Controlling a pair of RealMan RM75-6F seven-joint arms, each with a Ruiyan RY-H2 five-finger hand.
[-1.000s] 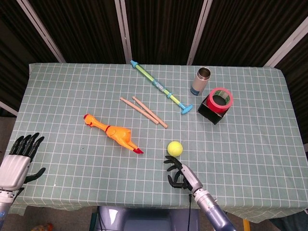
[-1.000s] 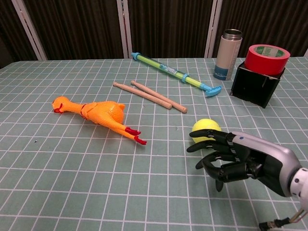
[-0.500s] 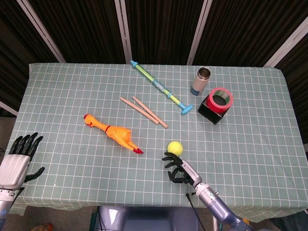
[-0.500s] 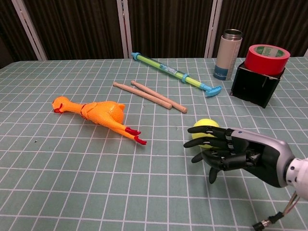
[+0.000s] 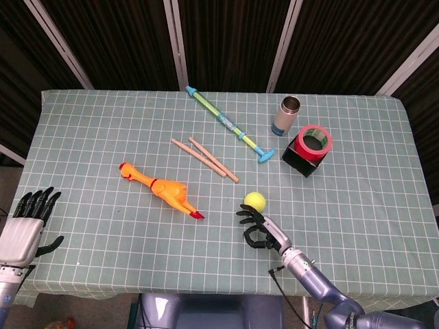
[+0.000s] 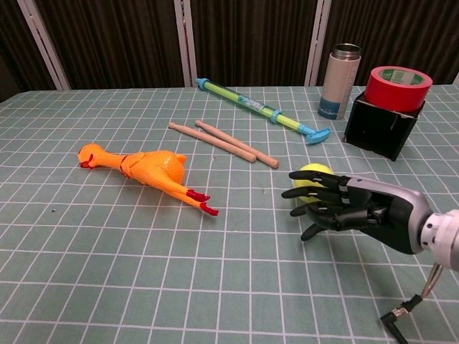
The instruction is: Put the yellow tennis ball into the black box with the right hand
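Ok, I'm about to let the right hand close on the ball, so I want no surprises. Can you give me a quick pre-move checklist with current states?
1. Right hand open, fingers spread: ok.
2. Hand right in front of the tennis ball: ok.
3. Fingers wrapped round the ball: not ok, not gripped.
4. Ball resting on the table: ok.
5. Black box mouth free: not ok, red tape roll sits on top.
6. Left hand away from the work: ok, at the table's near left edge.
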